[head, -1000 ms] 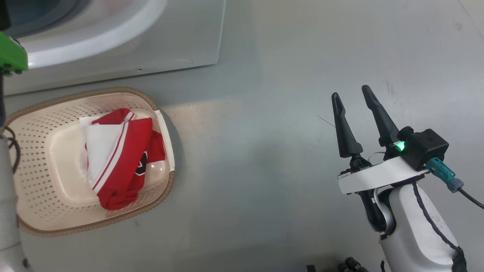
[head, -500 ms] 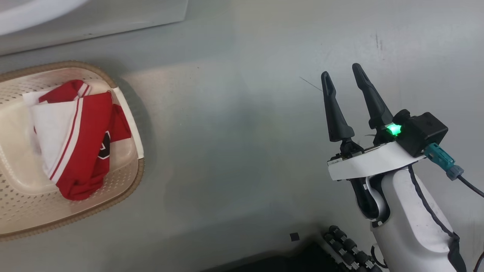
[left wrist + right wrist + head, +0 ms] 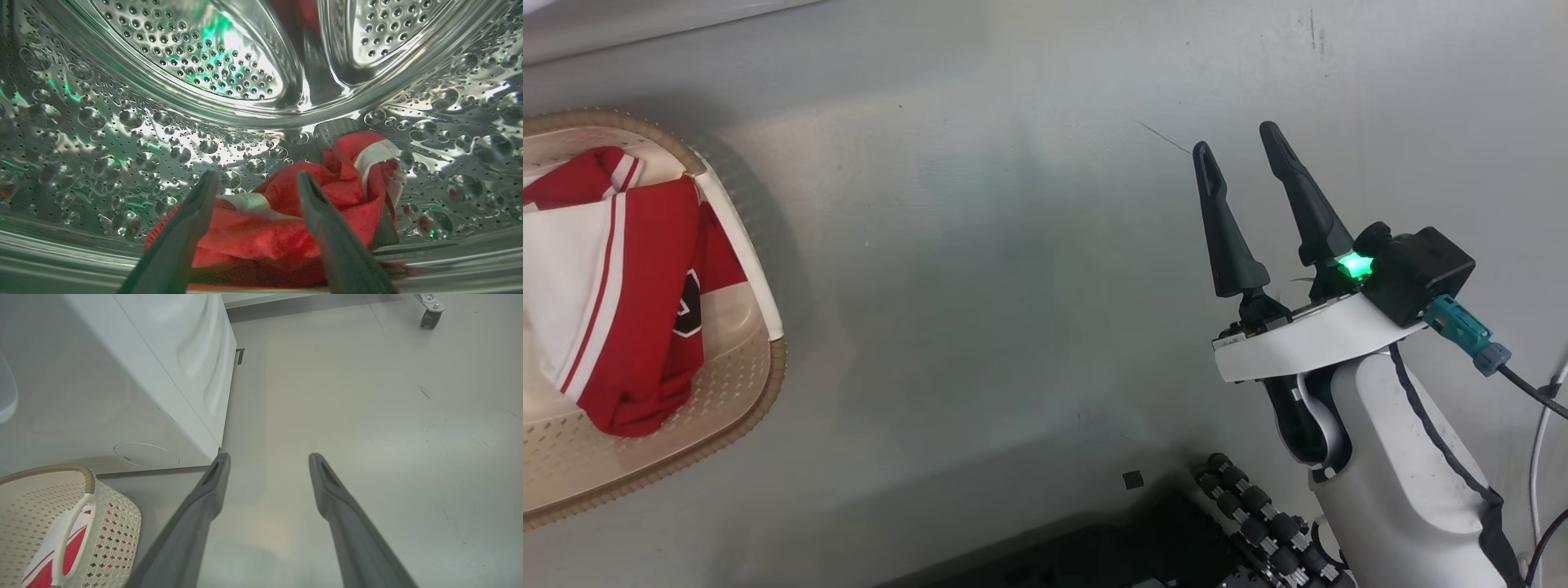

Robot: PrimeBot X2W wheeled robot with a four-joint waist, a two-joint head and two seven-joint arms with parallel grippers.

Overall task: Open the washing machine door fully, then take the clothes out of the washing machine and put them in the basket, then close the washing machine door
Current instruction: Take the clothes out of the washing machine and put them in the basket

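Observation:
Inside the washing machine's perforated steel drum [image 3: 122, 134], my left gripper [image 3: 257, 179] is open, its fingers spread just above a crumpled red garment with white trim [image 3: 286, 228] on the drum floor. The cream basket [image 3: 760, 392] sits at the left edge of the head view with a red-and-white garment [image 3: 629, 278] bearing a dark emblem in it. My right gripper [image 3: 1240, 149] hangs open over bare floor, far right of the basket. In the right wrist view its fingers [image 3: 212, 486] point at the floor beside the white washing machine [image 3: 122, 396] and the basket [image 3: 114, 522]. The door's edge shows at the left edge of that view.
Grey floor [image 3: 1013, 286] stretches between the basket and my right arm. My dark wheeled base [image 3: 1241, 523] shows at the bottom. A caster wheel [image 3: 428, 316] stands far off on the floor. A cable [image 3: 1539, 441] trails at the right edge.
The head camera has swung right and down, so the basket and machine slid towards the left and upper edges. My right gripper stays open in much the same pose.

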